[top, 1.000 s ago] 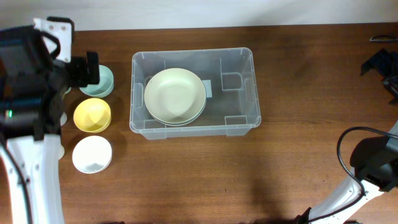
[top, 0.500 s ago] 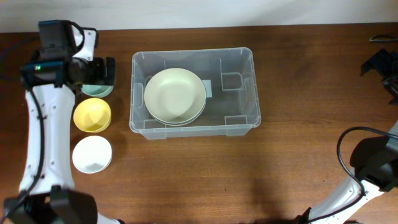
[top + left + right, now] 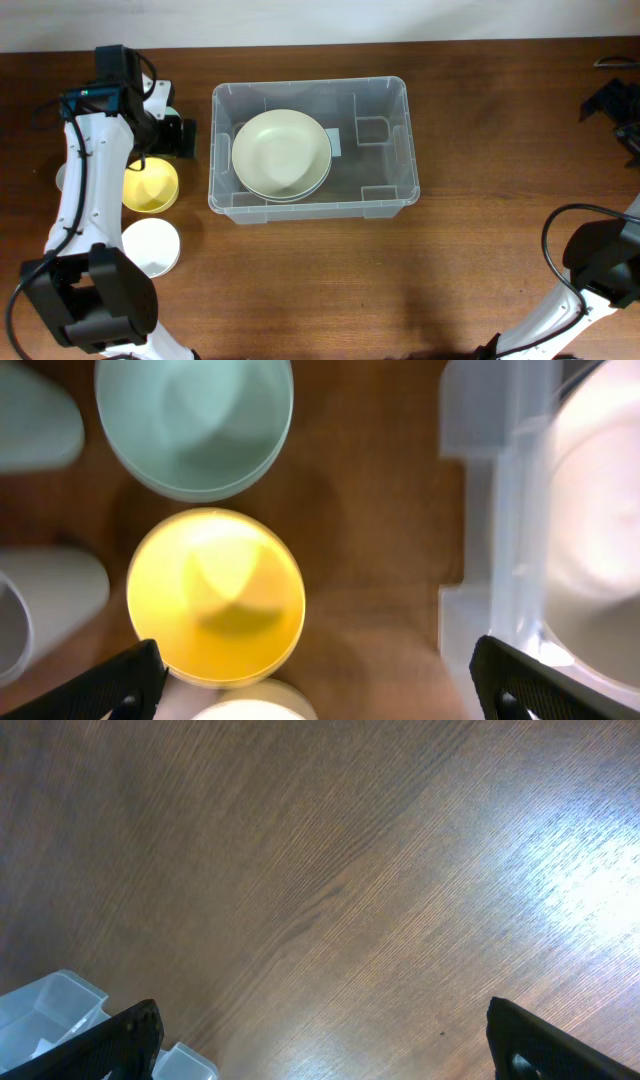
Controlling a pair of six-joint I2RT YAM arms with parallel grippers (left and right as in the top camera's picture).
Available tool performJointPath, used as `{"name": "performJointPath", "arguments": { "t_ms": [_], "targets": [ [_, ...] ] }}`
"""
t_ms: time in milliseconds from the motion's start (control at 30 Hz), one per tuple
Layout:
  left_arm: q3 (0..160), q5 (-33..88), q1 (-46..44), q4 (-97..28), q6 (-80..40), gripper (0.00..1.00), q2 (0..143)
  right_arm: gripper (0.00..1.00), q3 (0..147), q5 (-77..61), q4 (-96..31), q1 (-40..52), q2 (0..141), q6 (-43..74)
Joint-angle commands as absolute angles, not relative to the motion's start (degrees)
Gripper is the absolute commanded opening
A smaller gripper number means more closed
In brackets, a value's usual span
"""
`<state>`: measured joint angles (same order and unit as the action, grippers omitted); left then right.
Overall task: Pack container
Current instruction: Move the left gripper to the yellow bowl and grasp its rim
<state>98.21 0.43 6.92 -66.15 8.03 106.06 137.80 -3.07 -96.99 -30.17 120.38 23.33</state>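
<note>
- The container (image 3: 396, 120) stands at mid-table, in the same place as one second ago. Two stacked plates (image 3: 281, 153) lie in its left half, unmoved.
- The left gripper (image 3: 320, 688) has shifted since the earlier frames. It was over the teal bowl (image 3: 195, 420) and now hangs over bare wood between the bowls and the container's left wall.
- Its fingers are spread wide and grasp nothing.
- In the overhead view the teal bowl showed one second ago. It is now mostly hidden under the left arm and is seen well only from the left wrist.
- The yellow bowl (image 3: 150, 187) and the white bowl (image 3: 150, 247) have not moved.
- Two cups (image 3: 38, 610) stand just beside the bowls on the side away from the container.
- The right gripper (image 3: 330, 1050) is unchanged at the far right, well apart from the container. Its jaws are wide apart over bare table, empty.
</note>
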Motion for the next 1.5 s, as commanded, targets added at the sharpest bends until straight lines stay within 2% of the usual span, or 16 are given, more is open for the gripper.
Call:
{"name": "performJointPath", "arguments": {
  "t_ms": [0, 600, 867, 1467],
  "targets": [
    [98.8, -0.82, 8.4, -68.49, 5.56, 1.0, 107.55, 0.99, 137.78, -3.2, -97.1, -30.02, 120.16, 22.94],
    [90.5, -0.86, 9.19, -63.99, 5.13, 0.99, 109.84, 0.99, 137.78, -3.2, -97.1, -30.02, 120.16, 22.94],
    [83.55, -0.86, 10.85, -55.72, 2.57, 0.99, 109.84, 0.99, 137.78, -3.2, -97.1, -30.02, 120.16, 22.94],
    [83.24, -1.54, 11.31, -50.41, 2.59, 0.99, 116.64, 0.99, 137.78, -3.2, -97.1, -30.02, 120.16, 22.94]
  ]
}}
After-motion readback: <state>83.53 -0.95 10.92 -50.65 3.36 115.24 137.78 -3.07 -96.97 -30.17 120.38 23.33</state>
